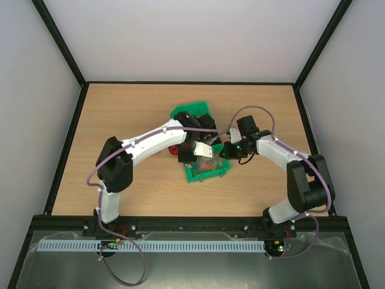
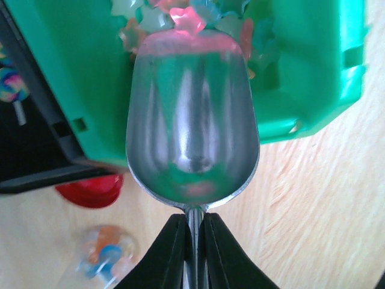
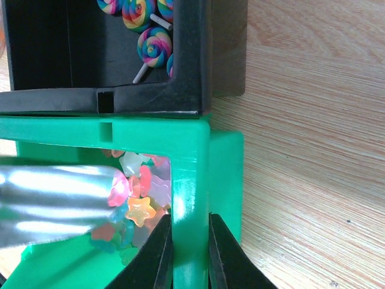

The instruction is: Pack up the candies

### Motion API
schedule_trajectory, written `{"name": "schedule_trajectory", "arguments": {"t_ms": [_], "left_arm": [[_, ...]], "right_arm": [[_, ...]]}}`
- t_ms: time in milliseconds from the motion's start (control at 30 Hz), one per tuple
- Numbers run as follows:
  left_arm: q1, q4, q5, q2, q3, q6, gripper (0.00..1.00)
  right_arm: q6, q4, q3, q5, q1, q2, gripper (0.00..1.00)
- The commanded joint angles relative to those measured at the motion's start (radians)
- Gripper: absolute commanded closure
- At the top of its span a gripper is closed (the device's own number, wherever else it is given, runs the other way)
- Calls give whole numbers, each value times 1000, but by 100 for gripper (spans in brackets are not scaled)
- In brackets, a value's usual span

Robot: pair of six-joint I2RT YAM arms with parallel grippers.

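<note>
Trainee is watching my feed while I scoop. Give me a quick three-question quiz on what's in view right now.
1. True or false: the left claw holds the scoop by its handle, with the scoop's tip at the candies.
2. Pick one: the right claw is clamped on A) a wall of the green bin, B) the red lid, C) the scoop's handle.
3. Fill in: the black bin beside the green one holds rainbow swirl ____.

Key: 1 true. 2 A. 3 lollipops.
</note>
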Motion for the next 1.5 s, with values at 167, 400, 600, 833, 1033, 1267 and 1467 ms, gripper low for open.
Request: {"name": "schedule_trajectory", "arguments": {"t_ms": [167,400,600,833,1033,1267,1467], "left_arm": [[58,79,328,64,-96,-153,98],[76,252,388,68,-154,-261,98],[75,421,401,50,-214,-294,98],[83,691,445,3,-359,-376,98],[97,947,478,-115,-561,-373,98],[145,1053,493,-222,-668,-390,98],[164,1029,509,-280,-705,-334,98]], "right_arm": [[42,-15,-15,-39,1,-23,99],[51,-8,-24,-38,1,-30,99],[54,-7,-26,-35,1,-29,99],[55,-6,-24,-36,1,-29,99],[31,-26,-17,-4,1,-36,99],[-11,-57,-4,46,-8,-48,99],[-23,-73,5,61,-21,-47,99]]}}
